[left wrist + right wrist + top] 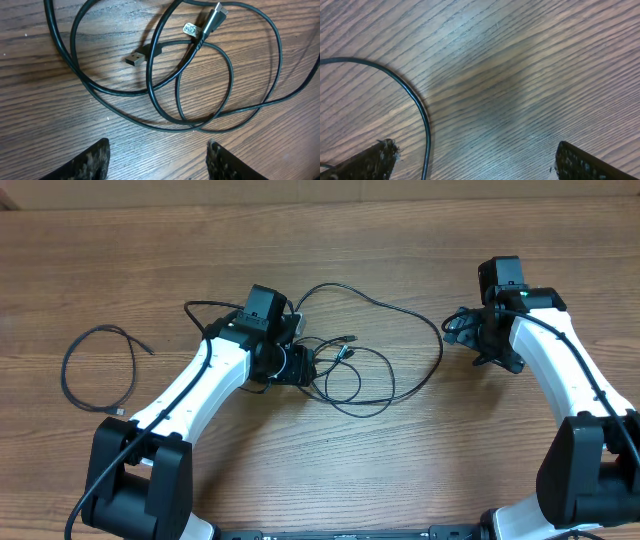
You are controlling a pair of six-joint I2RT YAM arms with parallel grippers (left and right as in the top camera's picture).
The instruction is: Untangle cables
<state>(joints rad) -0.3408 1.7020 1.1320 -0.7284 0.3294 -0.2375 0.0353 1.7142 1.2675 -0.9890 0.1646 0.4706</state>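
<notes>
A tangle of thin black cables (360, 370) lies mid-table in overlapping loops, with plug tips near the middle (347, 340). In the left wrist view the loops (200, 90) cross each other, with a black USB plug (134, 58) and a silver-tipped plug (216, 15). My left gripper (300, 366) is open over the left part of the tangle, its fingers (157, 160) empty. One separate black cable (95, 370) lies curled at the far left. My right gripper (468, 332) is open by the tangle's right end; one cable strand (420, 115) runs between its fingers (475, 160).
The wooden table (320, 240) has a straight seam or edge near the back. Thicker black arm cables run along both white arms (190, 390) (560, 370). The arm bases stand at the front left (130, 480) and front right (590, 470).
</notes>
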